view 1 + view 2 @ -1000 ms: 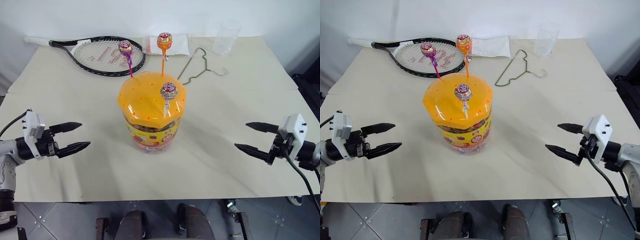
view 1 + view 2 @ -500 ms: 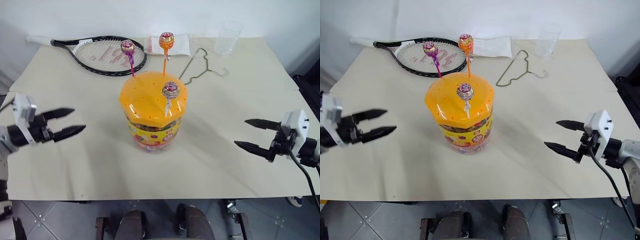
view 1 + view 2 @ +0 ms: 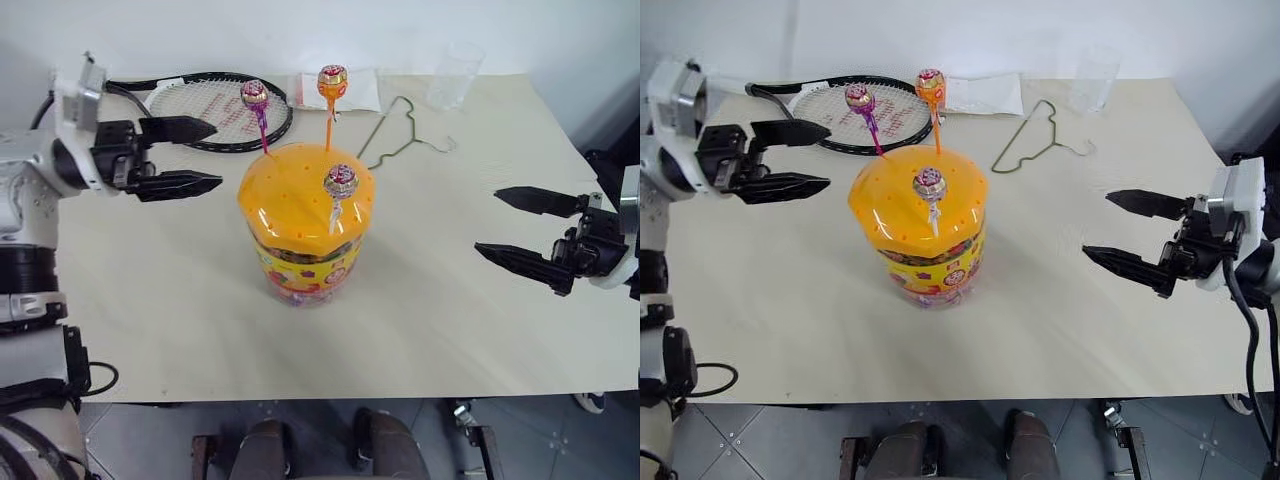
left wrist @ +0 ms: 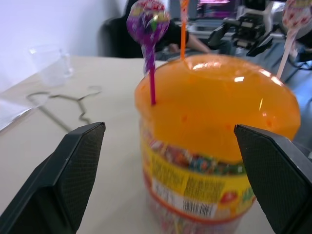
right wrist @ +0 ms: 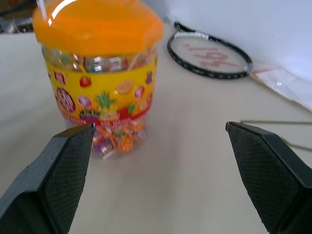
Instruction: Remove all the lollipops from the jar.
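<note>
The jar (image 3: 305, 240) stands mid-table, a clear tub with a yellow label and a domed orange lid (image 3: 303, 195). Three lollipops stand upright in the lid's holes: one on a purple stick (image 3: 254, 96), one on an orange stick (image 3: 329, 82), one on a white stick (image 3: 340, 181). My left gripper (image 3: 207, 156) hangs open above the table to the left of the jar, at lid height, pointing toward the purple-stick lollipop (image 4: 147, 23) and apart from it. Out to the right of the jar my right gripper (image 3: 492, 222) is open and empty, pointing left toward it.
A black tennis racket (image 3: 205, 108) lies at the back left, a white packet (image 3: 358, 90) behind the jar, a wire hanger (image 3: 400, 130) at the back middle and a clear drinking glass (image 3: 453, 73) at the back right. The table's front edge (image 3: 330, 398) runs near me.
My left gripper has risen from low at the table's left edge and swung right, up to lid height beside the jar. My right gripper has lifted a little. Both stay open.
</note>
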